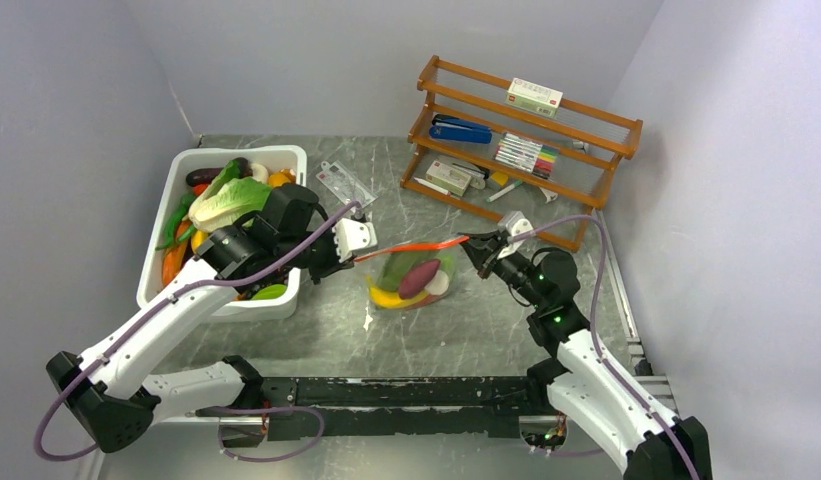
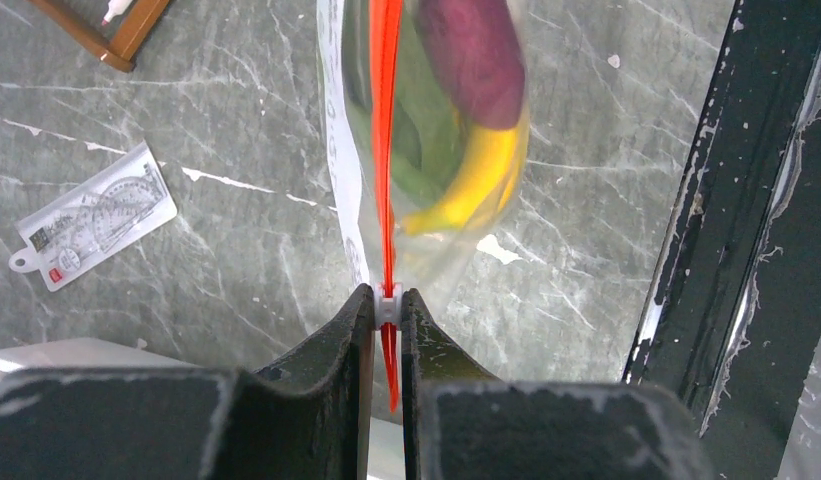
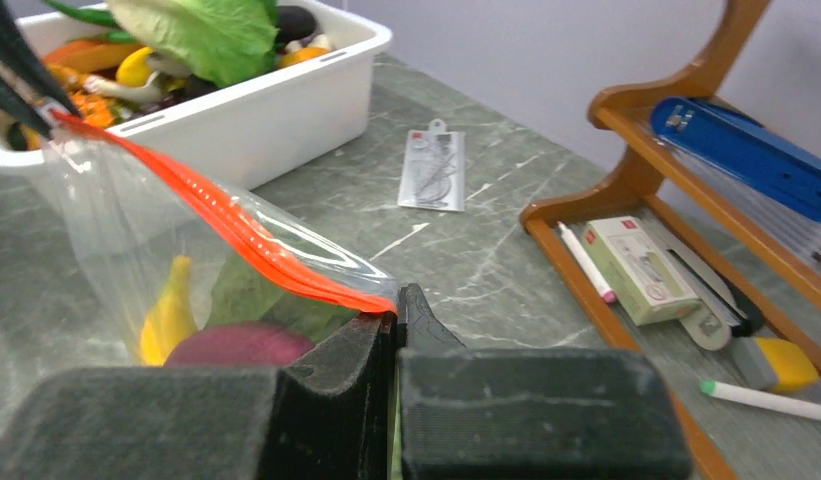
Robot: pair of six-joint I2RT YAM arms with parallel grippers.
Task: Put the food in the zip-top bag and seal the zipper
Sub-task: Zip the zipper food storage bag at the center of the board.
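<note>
The clear zip-top bag (image 1: 414,280) hangs between my two grippers above the table, its red-orange zipper (image 1: 411,246) stretched taut. Inside lie a purple piece (image 1: 419,277), a yellow banana-shaped piece (image 1: 386,298) and green leaves. My left gripper (image 1: 358,256) is shut on the zipper's white slider (image 2: 387,305) at the bag's left end. My right gripper (image 1: 470,240) is shut on the zipper's right end (image 3: 371,300). The bag also shows in the left wrist view (image 2: 436,130) and in the right wrist view (image 3: 186,270).
A white bin (image 1: 286,160) of toy produce stands at the left behind my left arm. A small clear packet (image 1: 344,183) lies behind the bag. A wooden rack (image 1: 526,150) with stationery stands at the back right. A black rail (image 1: 406,392) runs along the near edge.
</note>
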